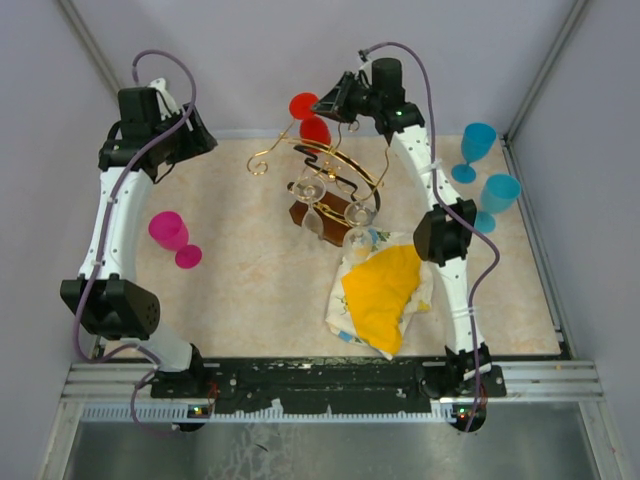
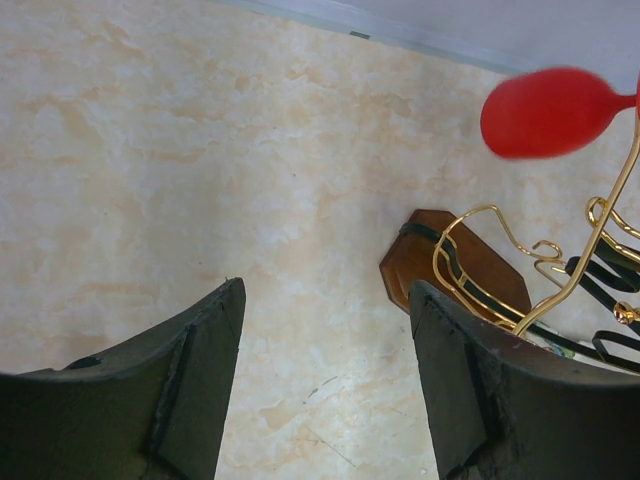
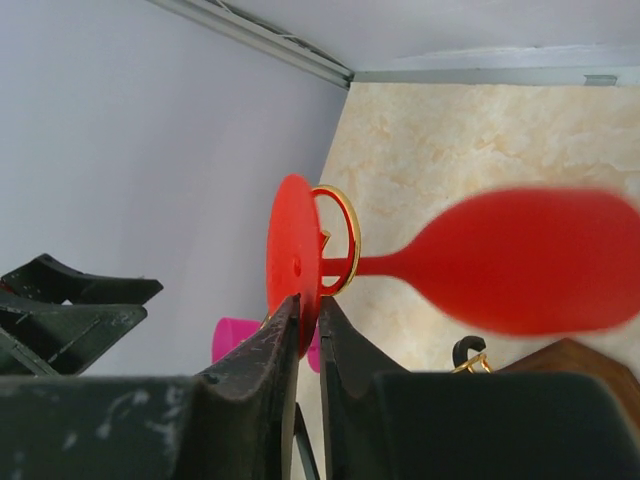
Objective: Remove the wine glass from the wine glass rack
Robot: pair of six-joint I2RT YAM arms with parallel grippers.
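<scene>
Beige marbled worktop (image 1: pixel 250 300), grey walls (image 1: pixel 280 50). One red wine glass (image 3: pixel 520 260), two blue glasses (image 1: pixel 477 140) (image 1: pixel 498 192), one pink glass (image 1: pixel 168 230). Right gripper (image 3: pixel 310 305) jaws clamp red foot; left gripper (image 2: pixel 325 290) jaws apart.

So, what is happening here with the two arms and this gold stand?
The right gripper is shut on the flat round foot of the red plastic wine glass, whose stem sits in a ring of the gold wire rack, so it is not yet off. The left gripper is open and empty, above the beige marbled table beside the rack's brown wooden base.
</scene>
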